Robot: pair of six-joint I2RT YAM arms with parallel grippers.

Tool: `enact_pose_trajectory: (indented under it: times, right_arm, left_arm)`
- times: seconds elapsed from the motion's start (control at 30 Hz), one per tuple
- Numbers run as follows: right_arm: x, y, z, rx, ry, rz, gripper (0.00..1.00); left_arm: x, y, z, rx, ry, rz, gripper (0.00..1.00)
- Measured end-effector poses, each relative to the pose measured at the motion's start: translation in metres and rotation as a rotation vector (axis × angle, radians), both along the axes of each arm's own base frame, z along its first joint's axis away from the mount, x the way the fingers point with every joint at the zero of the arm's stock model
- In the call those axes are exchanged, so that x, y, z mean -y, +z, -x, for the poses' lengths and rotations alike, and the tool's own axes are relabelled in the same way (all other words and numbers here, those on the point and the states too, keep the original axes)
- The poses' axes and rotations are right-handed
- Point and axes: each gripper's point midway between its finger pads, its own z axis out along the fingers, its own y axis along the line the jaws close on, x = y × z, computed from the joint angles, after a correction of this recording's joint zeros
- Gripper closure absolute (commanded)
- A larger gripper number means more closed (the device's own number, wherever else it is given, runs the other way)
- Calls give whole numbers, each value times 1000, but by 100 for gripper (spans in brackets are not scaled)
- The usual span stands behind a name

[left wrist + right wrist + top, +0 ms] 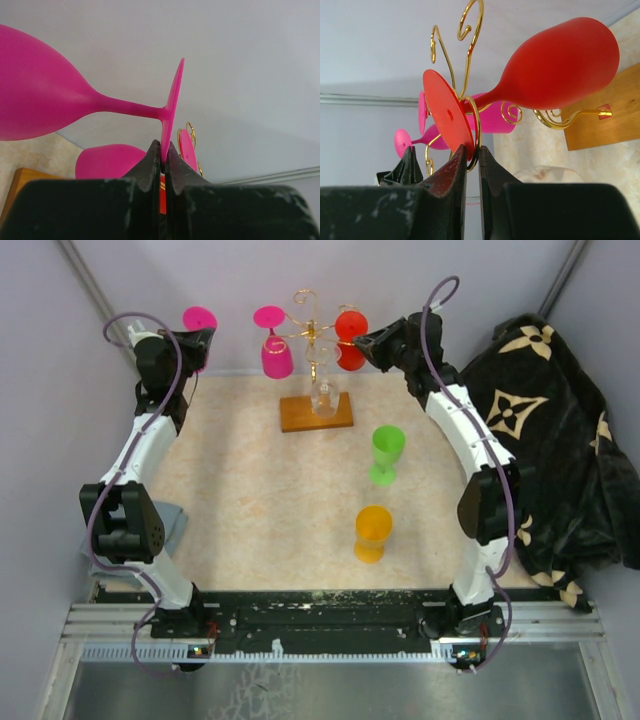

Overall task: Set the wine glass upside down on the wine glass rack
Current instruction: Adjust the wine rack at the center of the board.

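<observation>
Left gripper [162,149]: the fingers are pressing together on the rim of the foot of a pink wine glass [45,95]. They are holding it off the table at the far left corner, well apart from the rack [312,332]. In the wrist view the glass is lying sideways, with the bowl to the left and the edge of the foot down between the fingertips.

Right gripper [472,152]: the fingers are sitting narrowly apart with the rim of the red wine glass [560,65] foot between them. A gold wire loop is passing through the same gap. I cannot tell whether they are clamping. The red glass is hanging at the rack's right side, and its stem appears to be threading that loop.

The rack is standing at the far middle of the table [250,510] on its wooden base [300,415]. A second pink glass [276,355] is hanging upside down on its left side.

A green glass [387,453] and an orange glass [373,533] are standing right of centre, apart from each other, the green one nearer the rack. A black patterned cloth [550,430] is lying along the right edge.
</observation>
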Motion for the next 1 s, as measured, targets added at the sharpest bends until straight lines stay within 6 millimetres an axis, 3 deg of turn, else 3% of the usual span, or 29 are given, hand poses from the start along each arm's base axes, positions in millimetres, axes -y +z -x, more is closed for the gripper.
enact_pose_trajectory:
  times: [0.6, 1.0]
  right_arm:
    - [1, -2, 18, -26, -5, -25, 100]
    - [1, 0, 20, -48, -5, -31, 100]
  left_arm:
    - [6, -1, -3, -2, -14, 4, 97]
    - [7, -1, -3, -2, -15, 8, 97]
